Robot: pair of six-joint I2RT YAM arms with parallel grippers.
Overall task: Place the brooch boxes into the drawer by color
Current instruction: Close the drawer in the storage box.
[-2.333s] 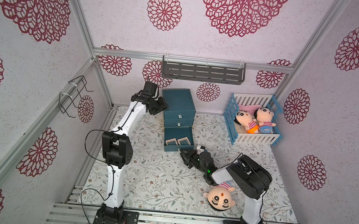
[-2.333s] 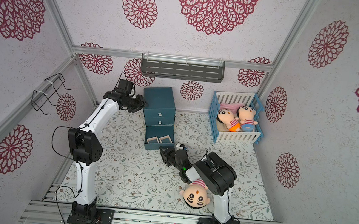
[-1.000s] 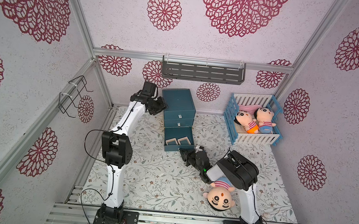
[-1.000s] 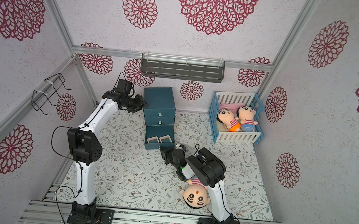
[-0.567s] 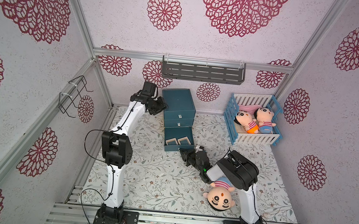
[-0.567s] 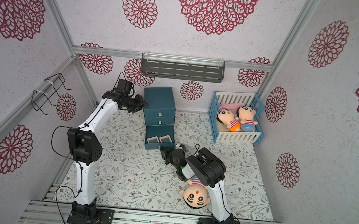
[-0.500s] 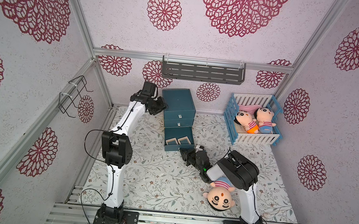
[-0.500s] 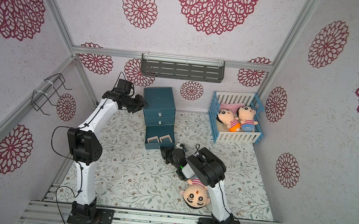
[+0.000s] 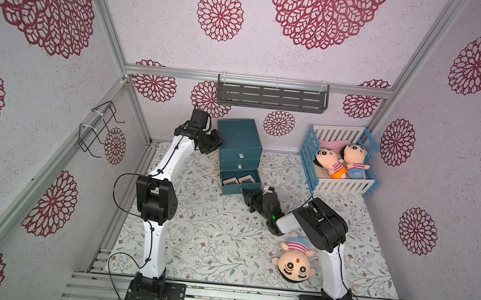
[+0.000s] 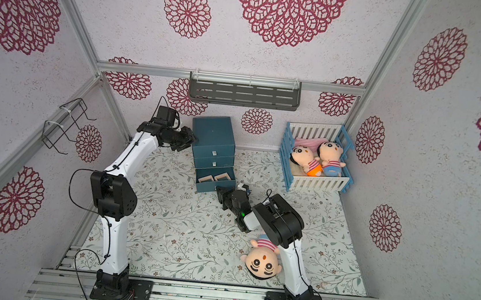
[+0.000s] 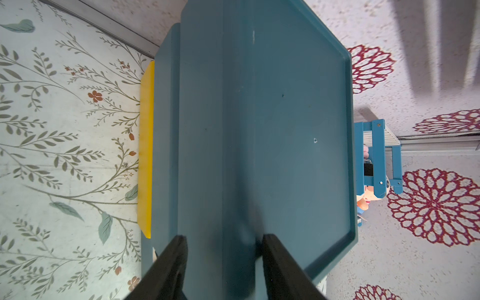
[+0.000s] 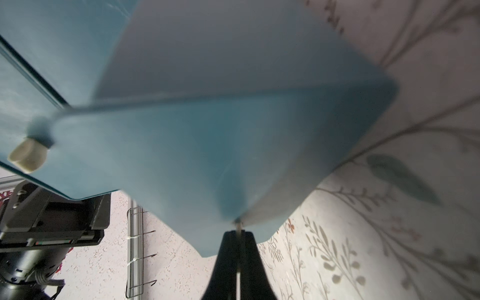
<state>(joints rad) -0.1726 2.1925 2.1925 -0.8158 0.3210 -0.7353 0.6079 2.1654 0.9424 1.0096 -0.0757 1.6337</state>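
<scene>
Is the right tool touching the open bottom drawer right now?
Touching. The right wrist view shows the shut right tool with its tips pressed on the blue front of the open bottom drawer, no gap between.

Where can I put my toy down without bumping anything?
Biggest bare patch: the flowery mat between the left arm, the open drawer and the loose doll. Another lies between the crib and the right arm. Crowded: the drawer front, where the right gripper sits.
</scene>
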